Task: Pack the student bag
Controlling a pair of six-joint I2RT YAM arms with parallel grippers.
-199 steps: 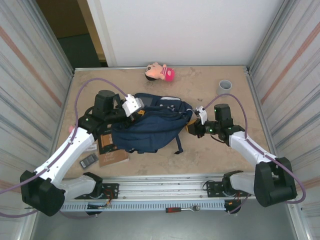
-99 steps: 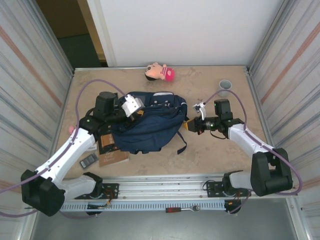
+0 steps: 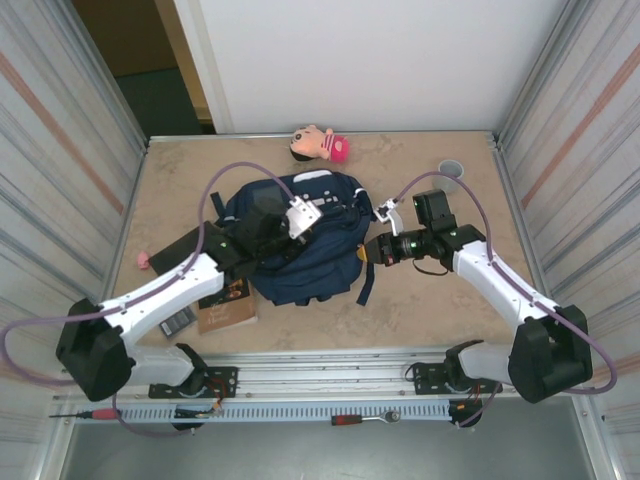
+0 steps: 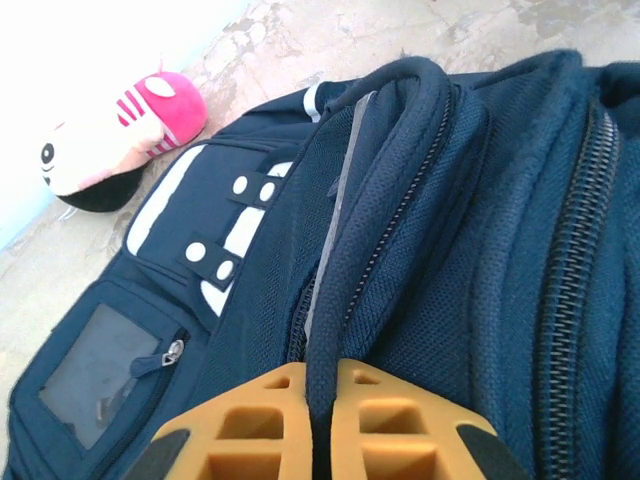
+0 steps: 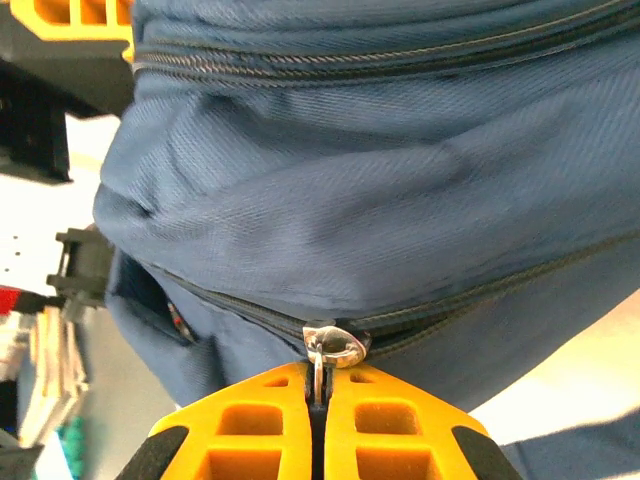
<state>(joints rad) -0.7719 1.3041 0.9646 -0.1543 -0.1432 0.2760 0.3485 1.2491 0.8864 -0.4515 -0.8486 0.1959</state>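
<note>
The student bag is a navy-blue backpack lying mid-table, with white stripes and a white slotted patch near its top. My left gripper reaches over the bag's left side and is shut on its navy fabric edge beside a zipper; the orange fingers pinch the edge between them. My right gripper is at the bag's right edge, shut on the metal zipper pull of a side zipper. The zipper is partly open to the left of the pull.
A pink plush toy lies at the far edge and a grey cup stands at the far right. Books, a small dark device and a dark flat item lie left of the bag. Corrugated walls flank both sides.
The left arm has carried the bag's fabric edge to the right, and the bag has turned and shifted toward the table's middle. The right gripper closed on the zipper pull and followed leftward.
</note>
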